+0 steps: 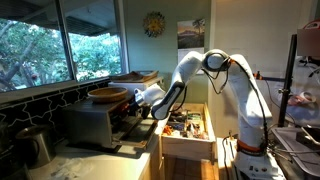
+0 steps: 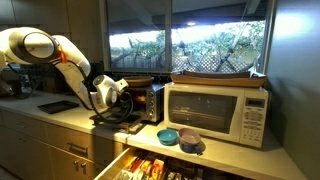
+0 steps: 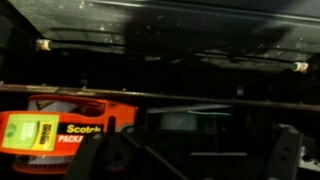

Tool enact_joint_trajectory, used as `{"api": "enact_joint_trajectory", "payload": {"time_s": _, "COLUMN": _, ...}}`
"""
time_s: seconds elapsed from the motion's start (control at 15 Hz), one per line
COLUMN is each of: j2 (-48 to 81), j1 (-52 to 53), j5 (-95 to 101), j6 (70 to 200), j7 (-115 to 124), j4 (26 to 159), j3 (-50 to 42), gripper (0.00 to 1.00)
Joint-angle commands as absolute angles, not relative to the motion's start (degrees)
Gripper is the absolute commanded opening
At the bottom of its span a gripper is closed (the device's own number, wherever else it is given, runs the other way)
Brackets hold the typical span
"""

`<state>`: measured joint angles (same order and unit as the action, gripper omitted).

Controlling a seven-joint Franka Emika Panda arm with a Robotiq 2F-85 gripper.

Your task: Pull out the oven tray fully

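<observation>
The small grey toaster oven (image 1: 92,122) stands on the counter with its door open, and also shows in an exterior view (image 2: 148,100). My gripper (image 1: 143,100) is at the oven's mouth in both exterior views (image 2: 116,95). In the wrist view the dark oven interior fills the picture. A thin metal edge (image 3: 200,99), apparently the oven tray's front lip, runs across it. My gripper (image 3: 190,160) has its dark fingers wide apart at the lower corners, open and empty. The rest of the tray is too dark to make out.
A round wooden bowl (image 1: 108,93) sits on top of the oven. An orange Scotch tape roll (image 3: 50,128) lies low left in the wrist view. A white microwave (image 2: 218,110) and small bowls (image 2: 180,137) stand beside the oven. A full drawer (image 1: 186,126) is open below the counter.
</observation>
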<state>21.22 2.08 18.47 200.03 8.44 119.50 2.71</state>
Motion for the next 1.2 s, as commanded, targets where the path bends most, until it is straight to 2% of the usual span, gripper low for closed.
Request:
{"api": "enact_joint_trajectory", "payload": {"time_s": 0.0, "j2": 23.94, "j1": 2.2, "j5": 13.93, "j6": 202.25, "j7": 3.35, "j4": 117.98, "j3": 4.22, "gripper": 1.0}}
{"api": "enact_joint_trajectory", "payload": {"time_s": 0.33, "j2": 24.09, "j1": 2.54, "j5": 10.27, "j6": 199.03, "j7": 1.48, "j4": 117.55, "j3": 4.3, "gripper": 1.0}}
{"api": "enact_joint_trajectory", "payload": {"time_s": 0.67, "j2": 21.87, "j1": -5.16, "j5": 14.64, "j6": 190.91, "j7": 9.72, "j4": 119.42, "j3": 13.79, "gripper": 1.0}}
{"api": "enact_joint_trajectory", "payload": {"time_s": 1.13, "j2": 13.16, "j1": -17.71, "j5": 7.28, "j6": 172.65, "j7": 7.74, "j4": 125.04, "j3": 28.63, "gripper": 1.0}}
